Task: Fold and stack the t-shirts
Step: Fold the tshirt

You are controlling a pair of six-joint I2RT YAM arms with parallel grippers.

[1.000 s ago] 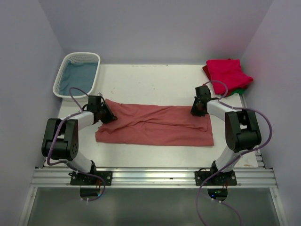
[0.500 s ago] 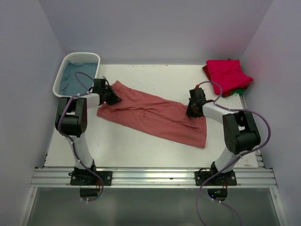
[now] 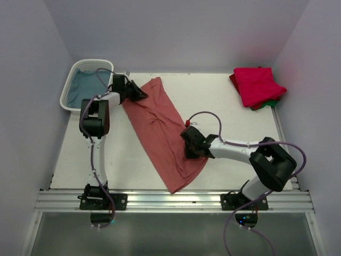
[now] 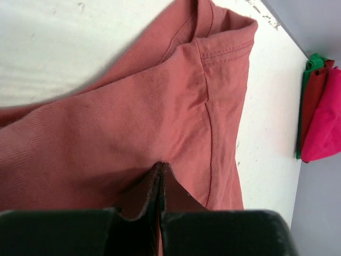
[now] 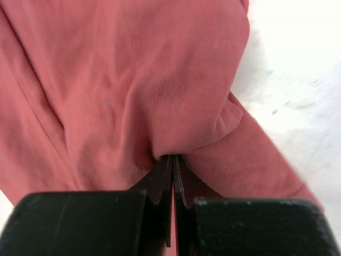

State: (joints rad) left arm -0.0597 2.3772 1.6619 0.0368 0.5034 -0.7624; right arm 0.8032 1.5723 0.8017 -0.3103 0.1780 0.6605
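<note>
The large salmon-red t-shirt (image 3: 160,128) lies as a long band running from the far left down to the near middle of the table. My left gripper (image 3: 139,94) is shut on its far end next to the basket; the left wrist view shows the cloth (image 4: 160,106) pinched between closed jaws. My right gripper (image 3: 188,152) is shut on the shirt's near right edge; the right wrist view shows the cloth (image 5: 133,96) bunched at the closed jaws. A folded crimson-pink t-shirt (image 3: 258,85) lies on a green one (image 3: 274,101) at the far right.
A white lattice basket (image 3: 74,72) with blue-grey cloth (image 3: 88,85) inside stands at the far left corner. The table's near edge is a metal rail (image 3: 170,200). White walls close in the left, right and back.
Both arms swung the shirt round: the left gripper moved far and right by the basket, the right gripper moved near and left. The shirt turned from lying across to a steep diagonal.
</note>
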